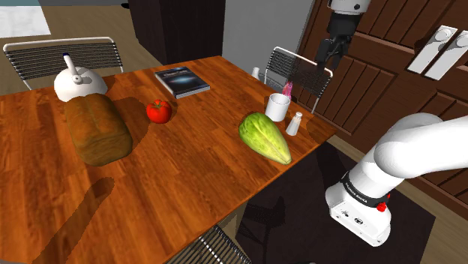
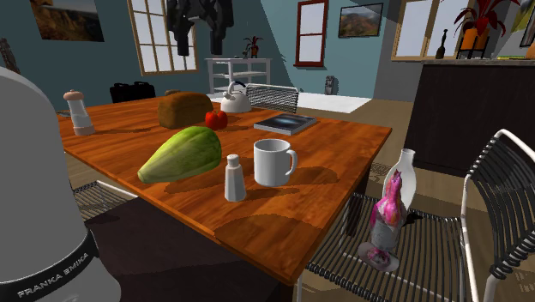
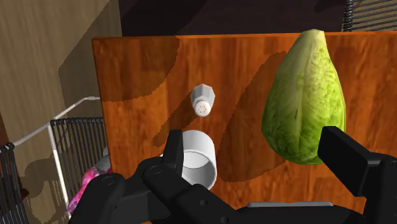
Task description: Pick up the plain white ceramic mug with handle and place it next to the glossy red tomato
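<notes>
The counter (image 1: 187, 172) is crowded at the corner under me. My claw (image 3: 252, 145) hangs high above it, wide open, holding nothing. The green lettuce (image 1: 264, 136) lies near the white mug (image 1: 277, 106), which stands by that corner's edge. The red tomato (image 1: 158, 110) sits well apart, toward the counter's middle. Descending off-centre, I could topple the shaker (image 1: 295, 124) just beside the mug.

Mug (image 2: 273, 161) just beside shaker (image 2: 234, 178); tomato (image 2: 216, 119) near loaf (image 2: 184, 109).
</notes>
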Tool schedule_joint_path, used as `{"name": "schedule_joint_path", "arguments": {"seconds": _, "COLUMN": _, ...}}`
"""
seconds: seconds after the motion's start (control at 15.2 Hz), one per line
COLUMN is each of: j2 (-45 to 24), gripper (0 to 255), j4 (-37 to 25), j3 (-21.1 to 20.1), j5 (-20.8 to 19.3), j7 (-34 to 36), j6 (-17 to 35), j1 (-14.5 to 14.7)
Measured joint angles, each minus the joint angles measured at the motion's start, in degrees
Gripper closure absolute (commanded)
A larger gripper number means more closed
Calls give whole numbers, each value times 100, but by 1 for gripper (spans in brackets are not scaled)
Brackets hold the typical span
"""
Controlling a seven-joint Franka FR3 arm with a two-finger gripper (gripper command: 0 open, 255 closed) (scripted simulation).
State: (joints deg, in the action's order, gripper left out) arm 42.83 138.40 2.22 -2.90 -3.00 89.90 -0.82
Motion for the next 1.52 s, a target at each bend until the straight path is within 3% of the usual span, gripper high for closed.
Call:
{"name": "schedule_joint_path", "arguments": {"seconds": 0.2, "j2": -135, "gripper": 0, "j4": 117, "j3": -2, "j5": 15, "j7": 38, "j6": 287, "j1": 3}}
{"name": "schedule_joint_path", "arguments": {"seconds": 0.86, "j2": -1492, "gripper": 0, "j4": 697, "j3": 116, "j5": 52, "j7": 144, "j6": 2612, "j1": -32}}
{"name": "schedule_joint_path", "arguments": {"seconds": 1.52, "j2": -3452, "gripper": 0, "j4": 375, "j3": 186, "j5": 228, "j7": 190, "j6": 4610, "j1": 5}}
